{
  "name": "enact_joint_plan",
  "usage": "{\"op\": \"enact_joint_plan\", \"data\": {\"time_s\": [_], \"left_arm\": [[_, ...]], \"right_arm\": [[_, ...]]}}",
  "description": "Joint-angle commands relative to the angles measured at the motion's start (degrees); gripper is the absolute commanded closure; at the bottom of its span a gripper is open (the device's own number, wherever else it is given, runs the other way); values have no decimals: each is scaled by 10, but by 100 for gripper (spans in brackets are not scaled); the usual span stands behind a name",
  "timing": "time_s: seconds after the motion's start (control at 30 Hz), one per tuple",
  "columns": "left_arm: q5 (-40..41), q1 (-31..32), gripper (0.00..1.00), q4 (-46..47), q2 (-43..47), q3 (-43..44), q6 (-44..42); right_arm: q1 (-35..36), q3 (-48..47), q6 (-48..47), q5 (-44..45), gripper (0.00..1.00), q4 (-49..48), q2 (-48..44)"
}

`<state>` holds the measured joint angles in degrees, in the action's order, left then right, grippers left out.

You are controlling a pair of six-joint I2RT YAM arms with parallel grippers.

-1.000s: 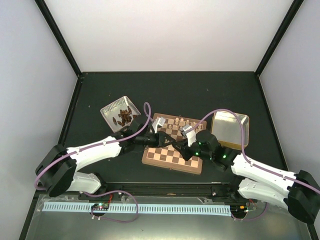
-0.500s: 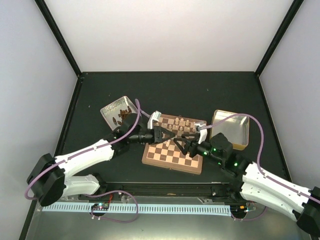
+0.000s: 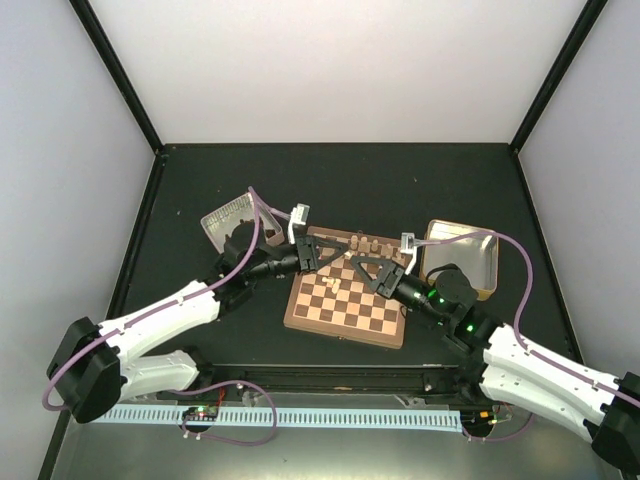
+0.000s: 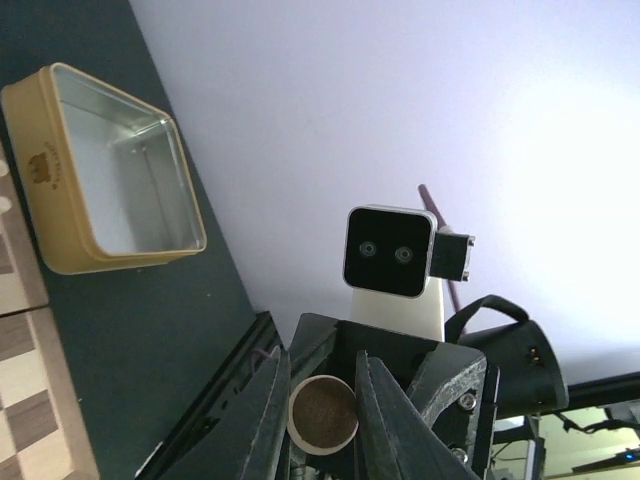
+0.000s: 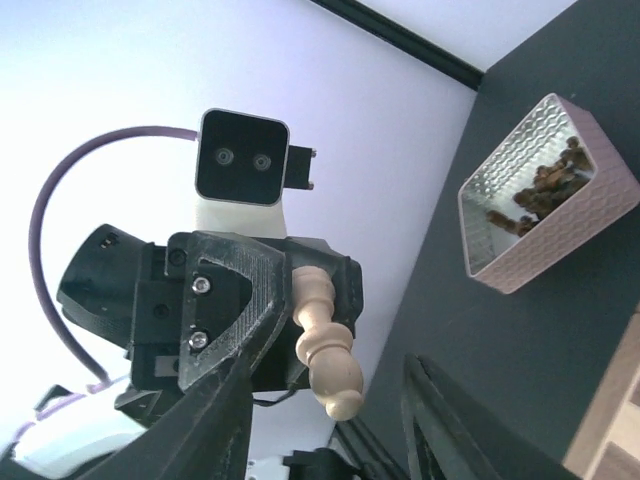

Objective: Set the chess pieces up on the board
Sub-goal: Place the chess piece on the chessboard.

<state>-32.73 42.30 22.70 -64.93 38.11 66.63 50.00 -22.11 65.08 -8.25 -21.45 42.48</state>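
**Legible markings.** We are finding no word, number or brand that can be read in any view. The one mark is appearing in the left wrist view: a small dark emblem printed on the outer side wall of the yellow tin, about midway along that wall. It is too small for us to be making out its shape or any letters. In the top view, where the tin is standing toward the table's right edge, we are reading nothing on the rim of the board.
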Motion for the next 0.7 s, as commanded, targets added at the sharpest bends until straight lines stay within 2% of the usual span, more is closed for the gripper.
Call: {"op": "enact_joint_plan", "data": {"time_s": [0.0, 0.2, 0.47, 0.57, 0.67], "left_arm": [[4, -4, 96, 57, 11, 17, 22], [-5, -4, 95, 88, 4, 12, 43], [-12, -4, 94, 118, -5, 2, 68], [-10, -4, 90, 115, -4, -1, 66], [0, -5, 83, 102, -1, -4, 56]], "right_arm": [[-3, 2, 34, -6, 61, -69, -3], [-3, -6, 41, 6, 78, -83, -6], [-3, -23, 41, 33, 94, -65, -13], [-3, -43, 22, 34, 98, -40, -10], [-3, -64, -3, 35, 99, 2, -4]]}}
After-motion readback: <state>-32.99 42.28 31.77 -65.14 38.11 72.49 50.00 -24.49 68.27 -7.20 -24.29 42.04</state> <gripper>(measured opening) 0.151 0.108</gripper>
